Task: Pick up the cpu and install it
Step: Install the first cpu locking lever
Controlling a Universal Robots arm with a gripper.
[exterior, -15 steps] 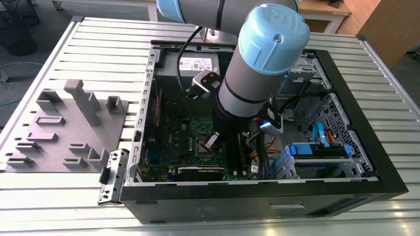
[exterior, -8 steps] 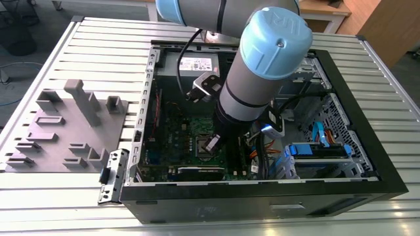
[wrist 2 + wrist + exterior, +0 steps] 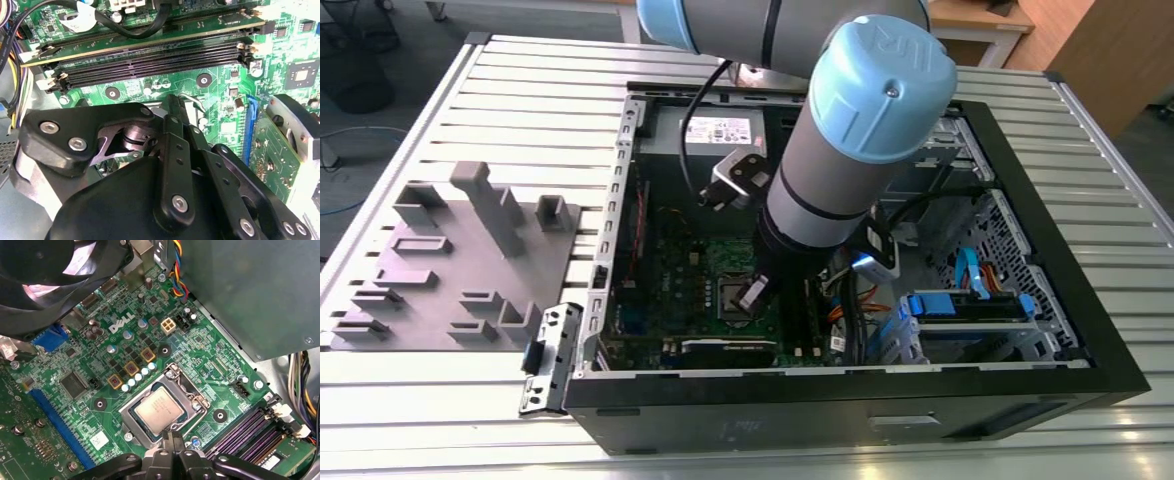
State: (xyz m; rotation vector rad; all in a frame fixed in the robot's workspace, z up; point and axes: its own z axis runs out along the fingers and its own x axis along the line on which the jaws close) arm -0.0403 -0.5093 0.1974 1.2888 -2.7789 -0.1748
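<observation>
The cpu (image 3: pixel 159 411), silvery-grey and square, lies flat inside the metal-framed motherboard socket (image 3: pixel 131 430).

We see an open computer case (image 3: pixel 1067 350) lying on a slatted table (image 3: pixel 520 100), with a moulded fixture tray (image 3: pixel 454 260) on the table at the exterior view's left of it. Inside the case the motherboard (image 3: pixel 680 270) lies flat, and the arm (image 3: pixel 854 150) reaches down into it from above. In the first wrist view the cpu (image 3: pixel 159 411) sits in its socket (image 3: pixel 192 395) on the board, the gripper (image 3: pixel 172 450) just beside the socket's edge. Memory slots (image 3: pixel 247 432) lie on one side of the socket, a fan (image 3: pixel 50 275) well apart on the other. In the second wrist view the memory slots (image 3: pixel 150 57) run beyond the gripper (image 3: pixel 172 107).
</observation>
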